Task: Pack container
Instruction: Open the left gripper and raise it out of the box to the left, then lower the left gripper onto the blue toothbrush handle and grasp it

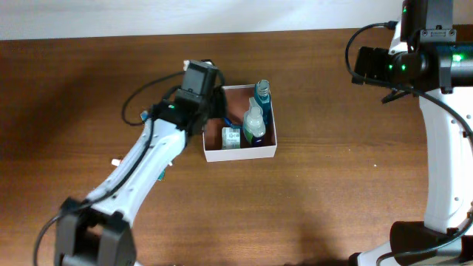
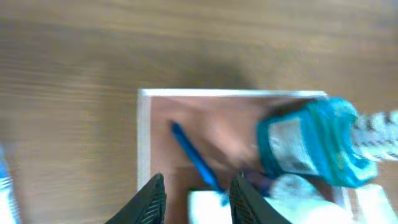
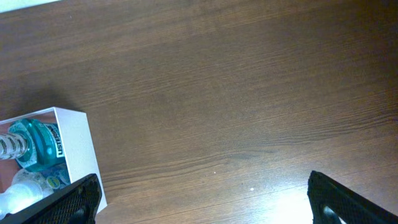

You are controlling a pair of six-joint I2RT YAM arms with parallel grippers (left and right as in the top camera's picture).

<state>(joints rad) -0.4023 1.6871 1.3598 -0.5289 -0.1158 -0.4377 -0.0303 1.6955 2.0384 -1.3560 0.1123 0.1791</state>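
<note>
Two arms: left end effector (image 2: 198,202) hovers over the container (image 1: 240,154) on the tabletop (image 1: 355,207), fingers (image 2: 152,199) narrowly parted above a blue stick (image 2: 193,155); bottles (image 1: 255,118) lie along its right side; right end effector (image 3: 202,193) gapes wide. We judge picking underway; next move needs the fingers to close on the stick.

A dark brown wood grain is seen across the desk (image 1: 332,192). The small square open-topped box (image 1: 240,154) is coloured white on its outer walls and reddish-brown inside. A translucent teal plastic bottle (image 1: 262,91) is marked with a pale label. A thin bright blue stick (image 2: 194,157) is shown. The jaws of the left gripper (image 2: 198,186) are finished in black.
</note>
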